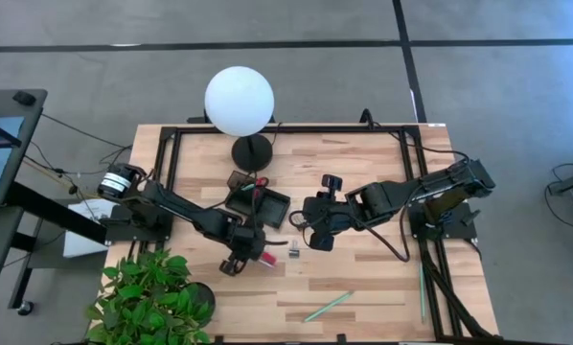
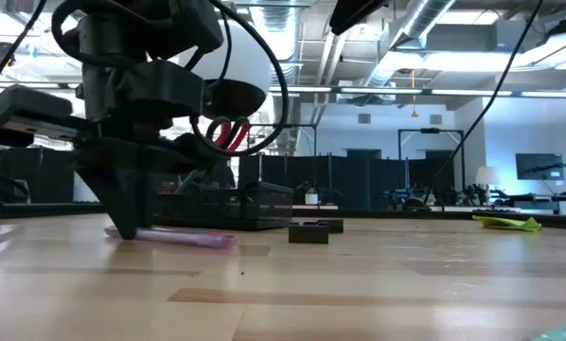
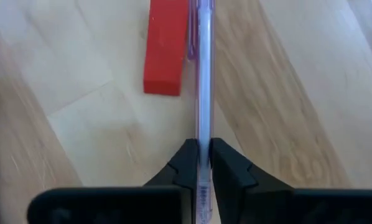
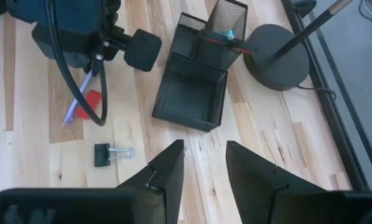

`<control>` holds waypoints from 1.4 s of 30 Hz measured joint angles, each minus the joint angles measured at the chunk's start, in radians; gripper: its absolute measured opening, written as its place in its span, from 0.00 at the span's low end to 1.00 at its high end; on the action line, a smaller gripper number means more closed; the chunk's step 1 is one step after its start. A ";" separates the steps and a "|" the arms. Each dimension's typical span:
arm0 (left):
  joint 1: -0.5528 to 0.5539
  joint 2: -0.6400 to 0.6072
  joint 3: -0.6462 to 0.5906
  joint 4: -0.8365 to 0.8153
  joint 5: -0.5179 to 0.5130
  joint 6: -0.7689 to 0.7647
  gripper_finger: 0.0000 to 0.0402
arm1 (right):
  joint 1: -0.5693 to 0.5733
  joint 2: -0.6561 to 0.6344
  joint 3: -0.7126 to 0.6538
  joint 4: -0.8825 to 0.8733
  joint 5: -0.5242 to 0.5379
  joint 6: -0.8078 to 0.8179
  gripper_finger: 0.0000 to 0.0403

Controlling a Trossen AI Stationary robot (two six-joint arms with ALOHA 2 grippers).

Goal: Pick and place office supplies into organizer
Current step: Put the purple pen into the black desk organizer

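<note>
Wood table: left gripper pinched shut on purple pen, beside red block. Lift level, clear block, carry to organizer. Right gripper half-open, empty, waiting.

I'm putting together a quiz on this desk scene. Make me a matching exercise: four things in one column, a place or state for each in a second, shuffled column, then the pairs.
Things:
1. purple pen
2. red block
3. black clip
4. light-green pen

Places or states:
A. lying alone on the table's near part, far from both arms
B. lying flat beside the purple pen
C. pinched between the jaws of the left gripper
D. on the table between the red block and the right gripper

Pairs: 1-C, 2-B, 3-D, 4-A
</note>
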 joint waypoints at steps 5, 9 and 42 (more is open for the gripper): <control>0.000 0.000 0.000 0.017 -0.003 -0.120 0.05 | 0.000 0.000 0.000 -0.007 0.000 0.000 0.28; 0.000 0.001 0.000 0.031 -0.004 -0.195 0.05 | 0.001 0.000 0.000 -0.024 0.000 0.001 0.28; 0.182 -0.134 0.603 -1.214 -0.569 -0.294 0.03 | 0.001 0.000 0.000 -0.046 -0.001 -0.024 0.28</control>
